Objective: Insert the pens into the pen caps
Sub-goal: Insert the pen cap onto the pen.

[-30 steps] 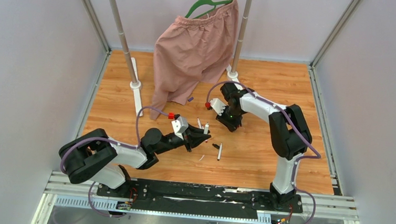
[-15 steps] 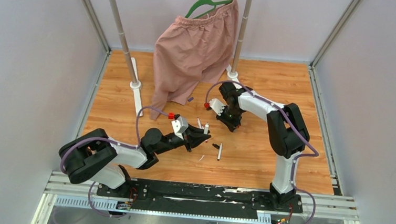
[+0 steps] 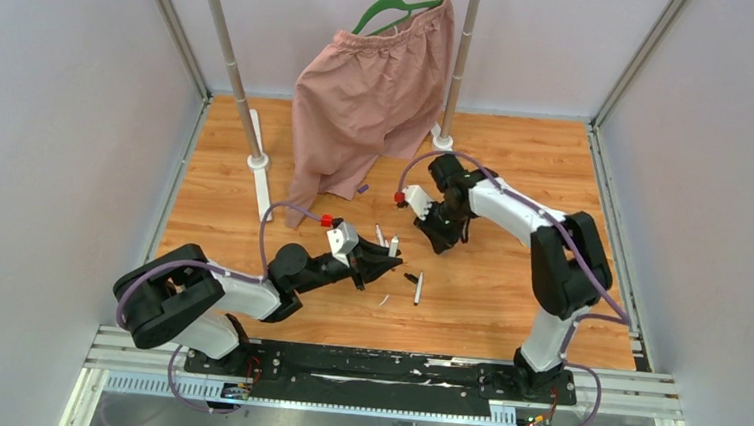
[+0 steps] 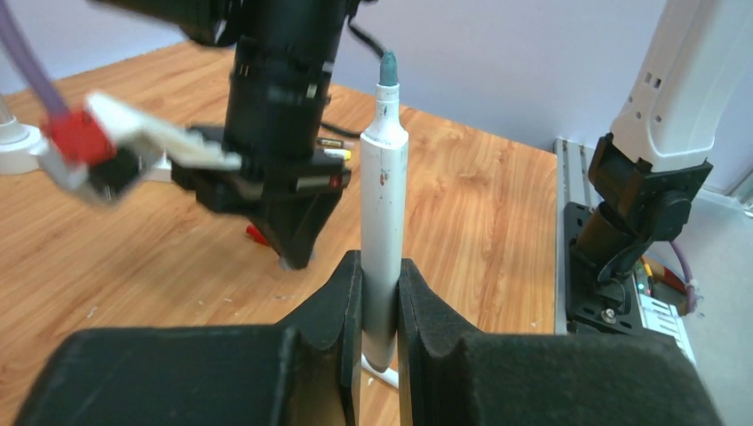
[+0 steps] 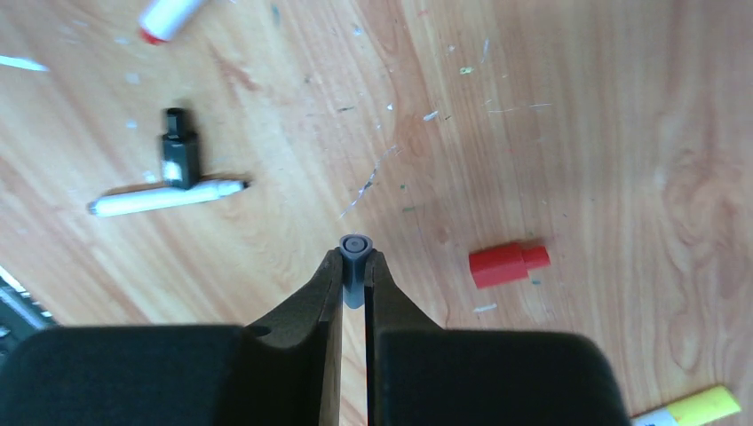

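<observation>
**Now then: pen in L, cap in R, mating step up next**

Near side first. L gripper (image 4: 380,293) has its jaws pressed tight on a slim white-barrelled marker pen w/ bare teal tip (image 4: 384,204). Grip sits low on the barrel. Most of the pen sticks out past the fingertips, tip free and uncovered.

Just beyond, loose on the scuffed wooden tabletop (image 3: 488,291): a thin white pen lying flat (image 5: 169,197), w/ a short black plastic cap (image 5: 179,158) touching or just beside it. A stubby red plastic cap (image 5: 508,264) lies apart, on its side.

Further out, R gripper (image 5: 353,275) points down at the table, fingers pinching a small grey plastic cap (image 5: 354,248) right at the tips. One round end of the cap faces the wrist cam. Can't tell if it's the open end, nor if the cap is off the wood yet.

Far back, pink fabric shorts (image 3: 366,102) hang on a green hanger. Not in play.

My read: both pick-ups look done, so this is the hand-over to insertion for this pair. Next move prob. needs R to raise the cap and turn its open end toward the teal tip. Then both arms must line up on one axis and press together gently. Small bore, thin tip, so any tilt means a miss or a cap squirting out of the pinch.
</observation>
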Tool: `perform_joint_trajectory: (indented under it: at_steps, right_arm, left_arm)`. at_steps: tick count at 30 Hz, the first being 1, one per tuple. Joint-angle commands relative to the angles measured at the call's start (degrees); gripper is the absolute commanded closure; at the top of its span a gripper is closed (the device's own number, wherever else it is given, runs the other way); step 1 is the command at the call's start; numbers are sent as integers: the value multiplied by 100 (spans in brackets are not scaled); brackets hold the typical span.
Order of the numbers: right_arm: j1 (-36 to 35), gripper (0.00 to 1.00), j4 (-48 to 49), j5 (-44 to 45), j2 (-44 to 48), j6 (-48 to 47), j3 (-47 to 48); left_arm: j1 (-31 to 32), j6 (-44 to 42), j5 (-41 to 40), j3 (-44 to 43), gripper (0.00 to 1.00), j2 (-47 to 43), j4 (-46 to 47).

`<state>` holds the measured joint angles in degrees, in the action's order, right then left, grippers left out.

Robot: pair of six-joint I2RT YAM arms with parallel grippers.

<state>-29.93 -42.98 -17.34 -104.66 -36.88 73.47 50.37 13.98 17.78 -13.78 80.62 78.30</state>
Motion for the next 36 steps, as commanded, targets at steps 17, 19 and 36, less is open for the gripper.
perform_joint_trajectory:
  at_steps: [17,19,36]
  right_arm:
    - [1487,100,1526,-4397,3479,1700,750]
    - [1563,100,2162,-4739,3562,2493,758]
    - [2268,100,8621,-5216,3689,8323,-1518]
  left_arm:
    - [-23,1200,1575,-2118,100,714,256]
    - [-27,1434,1689,-2280,100,884,484]
    - [-54,2323,859,-2362,100,1393,919]
